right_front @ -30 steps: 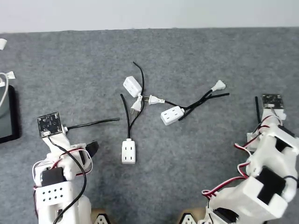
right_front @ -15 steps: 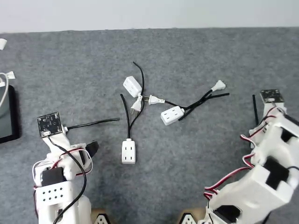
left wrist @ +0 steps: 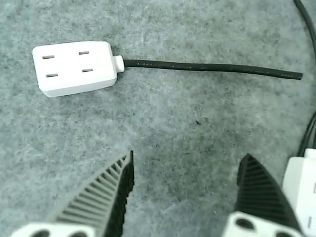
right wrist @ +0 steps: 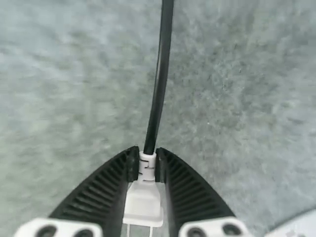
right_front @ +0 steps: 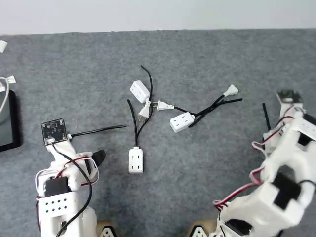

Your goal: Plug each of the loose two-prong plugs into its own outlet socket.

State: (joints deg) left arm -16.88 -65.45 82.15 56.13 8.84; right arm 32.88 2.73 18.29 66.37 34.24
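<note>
**Item 1. Right gripper** [right wrist: 145,159]: closed on a white two-prong plug [right wrist: 143,197]. The fingertips pinch the neck where the black cord [right wrist: 160,74] leaves the body. The cord runs straight away from the fingers over the grey mat [right wrist: 256,98]. What look like the prongs point back toward the wrist.
Handling, as we judge it: light, hard, smooth plastic that may swivel in so narrow a pinch, and the springy cord will tug. We would grip the flat sides of the body with the prongs clear, never the cord.

**Item 2. Left gripper** [left wrist: 187,168]: jaws wide and empty, above the mat. A white socket block [left wrist: 74,68] lies beyond the fingertips, apart from them, slots up.
Handling: light and likely to slide when pushed, so we would brace its long sides.

**Item 3. Mid-mat, high view:** upper block [right_front: 139,91], right block [right_front: 181,122], near block [right_front: 136,160]. Among them lie the left plug [right_front: 144,111], the middle plug [right_front: 165,105] and, well apart, the far plug [right_front: 230,90], none of them plugged in.
</note>
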